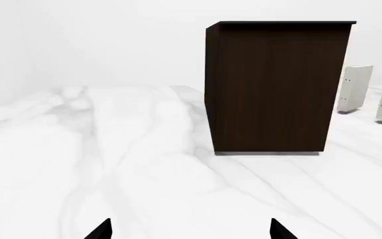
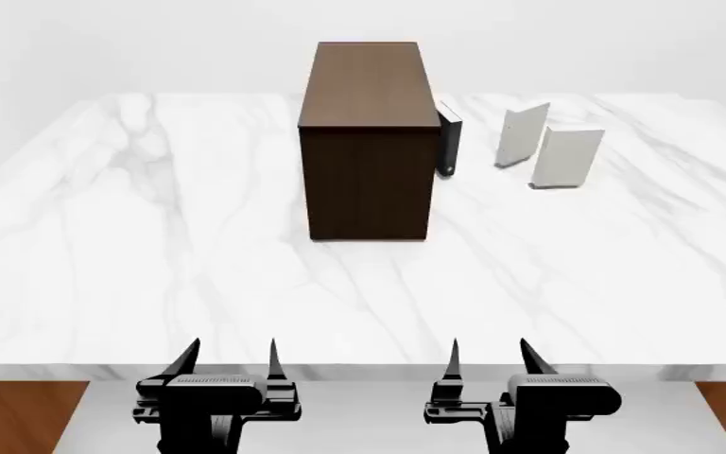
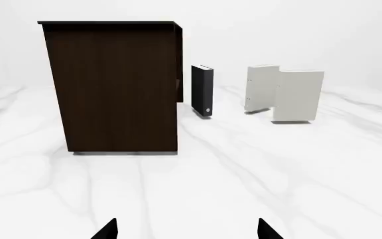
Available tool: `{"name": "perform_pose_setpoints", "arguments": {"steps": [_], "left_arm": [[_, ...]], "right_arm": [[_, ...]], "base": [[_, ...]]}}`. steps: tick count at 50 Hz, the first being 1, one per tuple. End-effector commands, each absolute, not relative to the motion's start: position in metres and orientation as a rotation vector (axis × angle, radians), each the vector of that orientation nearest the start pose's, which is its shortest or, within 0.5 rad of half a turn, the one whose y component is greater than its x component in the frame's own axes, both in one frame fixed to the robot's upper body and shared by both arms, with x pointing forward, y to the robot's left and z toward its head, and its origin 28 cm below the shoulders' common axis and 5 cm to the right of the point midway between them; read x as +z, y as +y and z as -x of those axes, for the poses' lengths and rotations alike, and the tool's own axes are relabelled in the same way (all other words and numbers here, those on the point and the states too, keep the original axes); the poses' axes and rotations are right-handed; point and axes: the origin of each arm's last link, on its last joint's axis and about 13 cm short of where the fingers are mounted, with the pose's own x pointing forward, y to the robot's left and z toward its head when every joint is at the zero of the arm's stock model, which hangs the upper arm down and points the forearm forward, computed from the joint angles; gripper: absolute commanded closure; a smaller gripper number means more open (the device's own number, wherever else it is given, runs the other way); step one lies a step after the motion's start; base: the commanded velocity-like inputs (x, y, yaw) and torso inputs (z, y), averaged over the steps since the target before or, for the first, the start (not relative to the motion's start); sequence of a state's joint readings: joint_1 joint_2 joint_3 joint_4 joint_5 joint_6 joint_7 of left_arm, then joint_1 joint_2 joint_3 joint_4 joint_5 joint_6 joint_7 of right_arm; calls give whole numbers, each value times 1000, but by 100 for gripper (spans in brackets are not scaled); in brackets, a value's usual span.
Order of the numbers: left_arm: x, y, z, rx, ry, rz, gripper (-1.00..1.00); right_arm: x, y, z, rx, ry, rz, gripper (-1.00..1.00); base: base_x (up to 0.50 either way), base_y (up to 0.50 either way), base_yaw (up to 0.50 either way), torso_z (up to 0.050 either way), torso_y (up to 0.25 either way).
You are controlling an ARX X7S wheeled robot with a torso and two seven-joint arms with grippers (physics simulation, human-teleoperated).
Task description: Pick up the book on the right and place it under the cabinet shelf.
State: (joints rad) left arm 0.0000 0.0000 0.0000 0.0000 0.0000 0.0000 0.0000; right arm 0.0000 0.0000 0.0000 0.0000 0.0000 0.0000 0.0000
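The table [image 2: 148, 265] looks like smooth white marble with grey lines. The cabinet shelf [image 2: 366, 142] is dark brown wood. The book [image 2: 567, 158] looks plain and matt.

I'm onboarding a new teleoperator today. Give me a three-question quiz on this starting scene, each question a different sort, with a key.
1. True or false: the black book stands right beside the cabinet.
2. How many books stand on the marble table? A) two B) three C) four
3. Fill in: both the left gripper and the right gripper hover with jaws ____.

Key: 1 true; 2 B, counting the cream-white book and the greyish-white book, which stands furthest right; 3 open.
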Motion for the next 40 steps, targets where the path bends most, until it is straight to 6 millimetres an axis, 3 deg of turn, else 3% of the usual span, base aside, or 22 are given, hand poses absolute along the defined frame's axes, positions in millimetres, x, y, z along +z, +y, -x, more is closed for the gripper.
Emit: {"name": "perform_pose_setpoints", "arguments": {"steps": [1, 8, 18, 40], "left_arm": [[17, 206, -211, 0, -4, -3, -100], [77, 208, -218, -8, -109, 18, -100], [137, 212, -231, -5, -189, 19, -100], [224, 212, -250, -58, -319, 5, -100]], "right_arm": [[18, -96, -211, 2, -7, 3, -100], [71, -102, -220, -1, -96, 10, -100], [136, -110, -230, 26, -210, 44, -100], [222, -125, -251, 14, -350, 72, -100]], "base": [[0, 0, 0, 0, 0], [0, 0, 0, 0, 0], [0, 0, 0, 0, 0], [0, 0, 0, 0, 0]]}}
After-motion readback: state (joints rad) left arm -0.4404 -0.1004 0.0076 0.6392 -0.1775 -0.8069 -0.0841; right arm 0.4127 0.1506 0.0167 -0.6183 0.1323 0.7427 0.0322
